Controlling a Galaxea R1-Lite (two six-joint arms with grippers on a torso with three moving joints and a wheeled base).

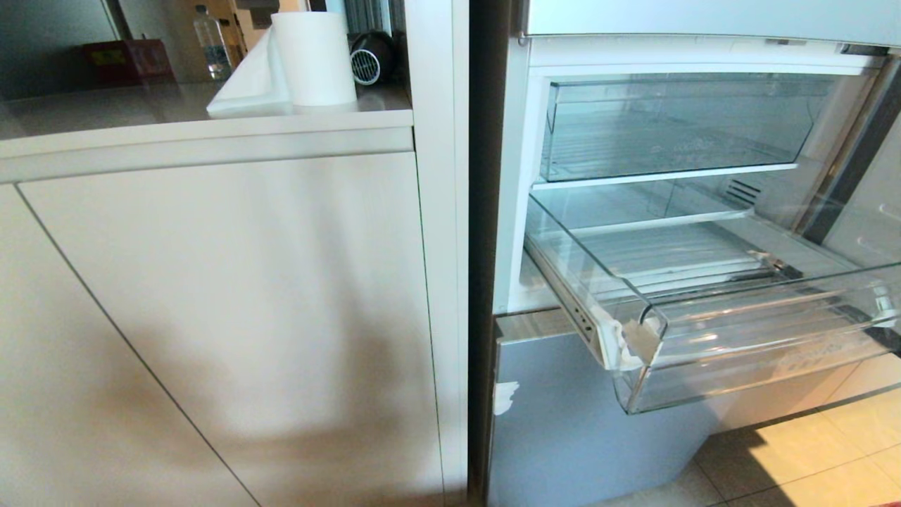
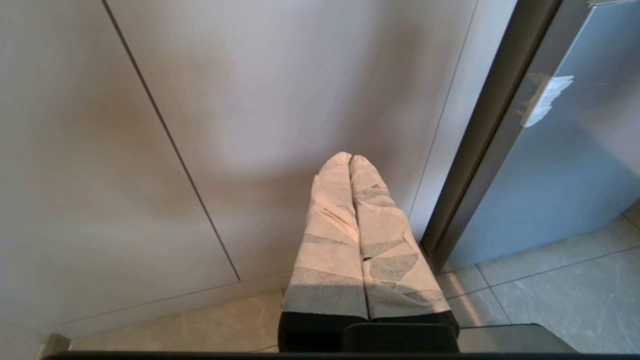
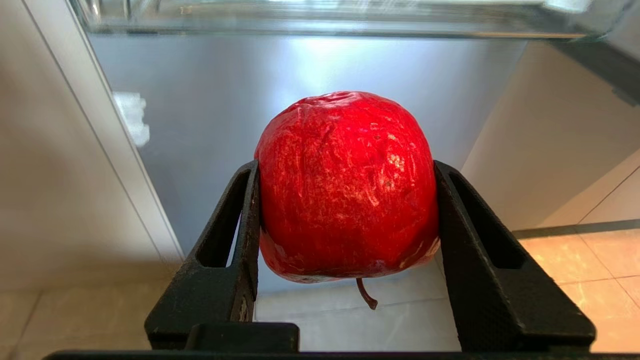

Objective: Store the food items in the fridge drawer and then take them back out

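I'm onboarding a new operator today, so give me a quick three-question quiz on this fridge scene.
1. True or false: the right gripper is clamped on a red fruit.
2. The pulled-out fridge drawer with tape on its corner holds: A) two fruits B) a bottle C) no food that can be seen.
3. Fill in: the left gripper, wrapped in pale tape, has its fingers pressed ____ and holds nothing.

Key: 1 true; 2 C; 3 together.
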